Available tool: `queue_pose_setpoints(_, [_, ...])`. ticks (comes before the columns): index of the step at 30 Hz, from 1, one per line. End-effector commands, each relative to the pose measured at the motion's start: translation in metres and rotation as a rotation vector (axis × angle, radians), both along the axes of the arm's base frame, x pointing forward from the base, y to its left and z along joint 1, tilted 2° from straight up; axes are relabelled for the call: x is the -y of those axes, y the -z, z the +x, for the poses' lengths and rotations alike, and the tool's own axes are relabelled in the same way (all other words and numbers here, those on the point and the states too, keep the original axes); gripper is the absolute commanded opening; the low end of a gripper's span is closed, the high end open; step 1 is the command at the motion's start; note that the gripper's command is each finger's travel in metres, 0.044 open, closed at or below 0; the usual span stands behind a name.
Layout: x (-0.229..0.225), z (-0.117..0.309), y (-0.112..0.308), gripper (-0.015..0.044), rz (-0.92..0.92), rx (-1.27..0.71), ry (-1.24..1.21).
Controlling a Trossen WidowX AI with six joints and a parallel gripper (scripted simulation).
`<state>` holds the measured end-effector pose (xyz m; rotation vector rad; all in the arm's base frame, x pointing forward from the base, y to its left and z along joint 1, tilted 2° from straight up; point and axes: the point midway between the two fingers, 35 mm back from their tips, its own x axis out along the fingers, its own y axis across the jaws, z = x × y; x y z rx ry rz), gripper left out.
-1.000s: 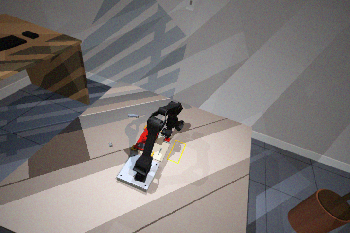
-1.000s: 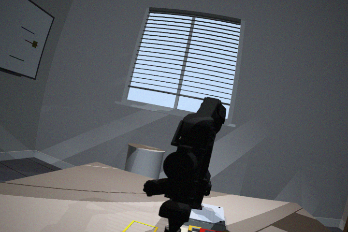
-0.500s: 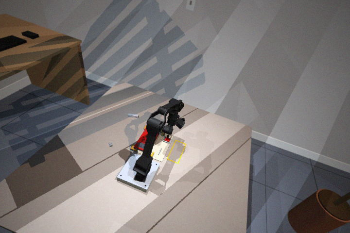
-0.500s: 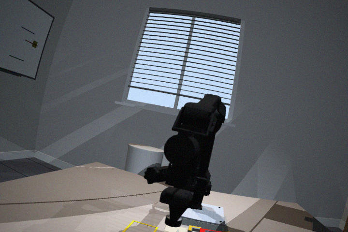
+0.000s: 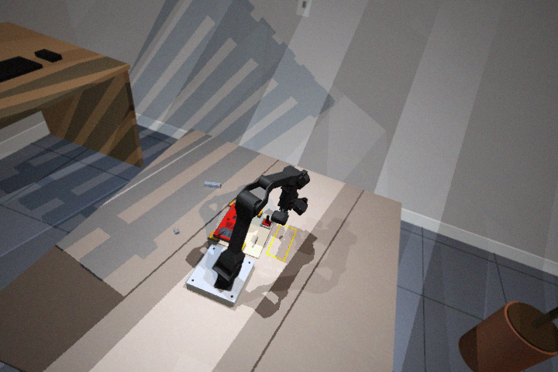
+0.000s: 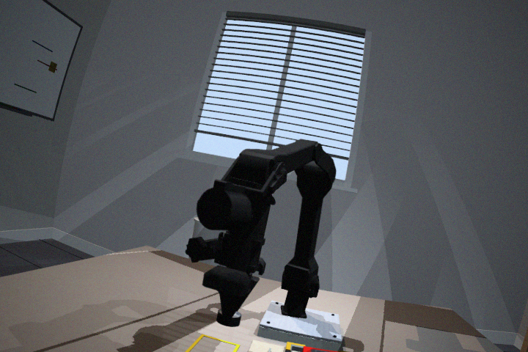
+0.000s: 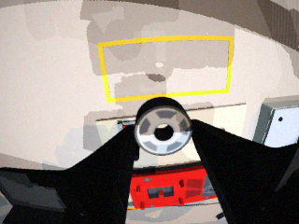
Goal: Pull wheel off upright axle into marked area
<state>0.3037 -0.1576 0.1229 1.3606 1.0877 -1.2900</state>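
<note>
My gripper (image 5: 280, 217) (image 6: 229, 312) (image 7: 162, 127) is shut on the wheel, with one finger on each side. The wheel (image 6: 229, 320) (image 7: 161, 148) is a black ring with a silver face and a dark centre hole. It is held above the table, clear of the axle; in the top view I cannot make it out. The upright axle (image 5: 267, 218) is a short black post on a red block; it is mostly hidden behind a finger in the wrist view. The marked area (image 5: 290, 244) (image 6: 221, 339) (image 7: 230, 65) is a yellow rectangular outline on the table, just beyond the wheel in the wrist view.
A cream board (image 5: 253, 250) (image 7: 224, 117) lies beside the marked area, with a red part (image 5: 228, 219) (image 7: 154, 202) near it. The arm's pale base plate (image 5: 201, 280) (image 6: 290, 328) (image 7: 287, 119) is close by. A grey bar (image 5: 211, 184) and a small grey piece (image 5: 176, 230) lie farther off.
</note>
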Motion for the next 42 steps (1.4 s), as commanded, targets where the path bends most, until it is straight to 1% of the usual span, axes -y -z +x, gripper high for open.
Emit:
queue_pose_setpoints(1, [0.012, -0.015, 0.000, 0.0000, 0.000, -0.002, -0.005])
queue_pose_setpoints(6, [0.025, -0.030, 0.000, 0.0000, -0.003, -0.002, -0.004])
queue_pose_setpoints(10, [0.026, -0.030, 0.002, 0.0000, -0.003, -0.002, -0.004])
queue_pose_setpoints(20, [0.026, -0.029, 0.023, 0.0000, -0.003, -0.002, -0.004])
queue_pose_setpoints(35, [0.026, -0.025, 0.101, 0.0000, -0.003, -0.002, -0.004])
queue_pose_setpoints(42, [0.026, -0.025, 0.104, 0.0000, -0.002, -0.002, -0.004])
